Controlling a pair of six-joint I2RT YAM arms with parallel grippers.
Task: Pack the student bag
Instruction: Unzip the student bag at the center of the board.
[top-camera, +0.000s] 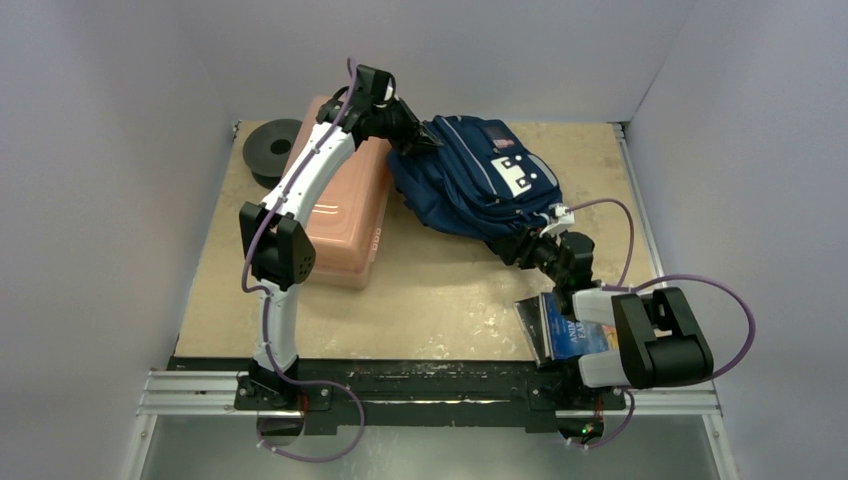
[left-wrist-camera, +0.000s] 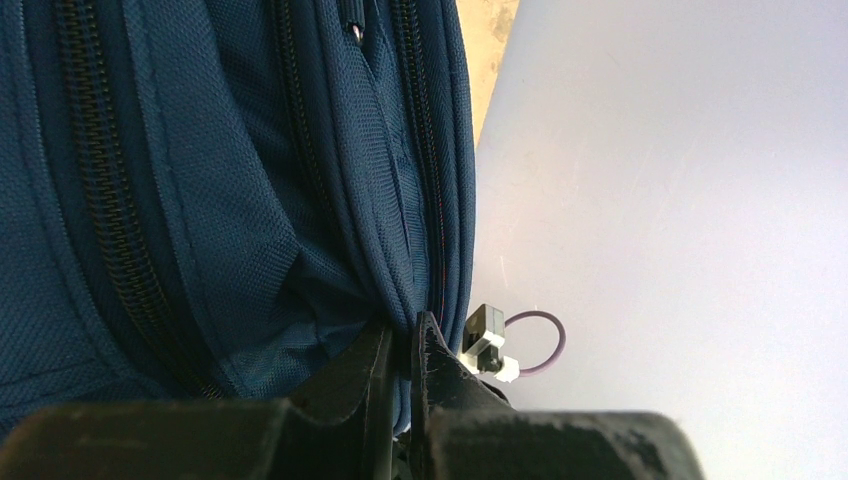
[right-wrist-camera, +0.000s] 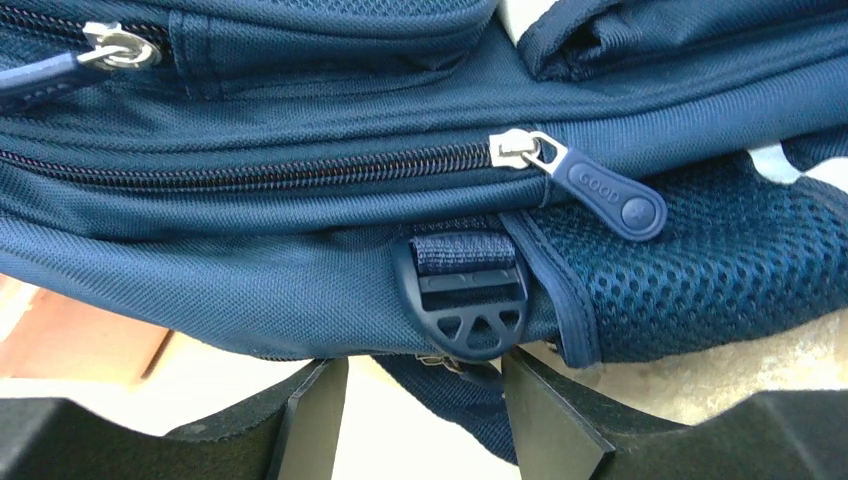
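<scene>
1. Right now the student bag (top-camera: 470, 180) lies on its side at the far-middle of the tabletop (top-camera: 440, 300). It is navy fabric, w/ a white patch (top-camera: 520, 172) bearing black squares facing up.
2. Left end effector (left-wrist-camera: 400, 338) is at the bag's far-left end and is clenched on the bag. The left wrist view shows a fold of navy fabric pinched betw. its two fingers, and a zip track (left-wrist-camera: 110, 200) runs up the cloth above.
3. Right end effector (right-wrist-camera: 418, 370) is at the bag's near-right edge and is released, fingers spread apart w/ nothing gripped.
4. In the right wrist view a dark plastic buckle (right-wrist-camera: 468, 300) on a strap sits just beyond the gap betw. the fingertips. Can't tell if either tip touches it.
5. Above the buckle is a closed zip w/ a metal slider and a navy rubber pull (right-wrist-camera: 608, 195) marked "GOOD". To the buckle's right is a mesh pocket (right-wrist-camera: 700, 270).
6. A pink translucent box (top-camera: 345, 215) sits just beside the bag's left side, partly under the left arm.
7. A black round disc (top-camera: 268, 150) sits at the far-left corner, touching or nearly touching the box.
8. A flat blue printed book lies at the near-right edge, partly hidden by the right arm and well apart from the bag.
</scene>
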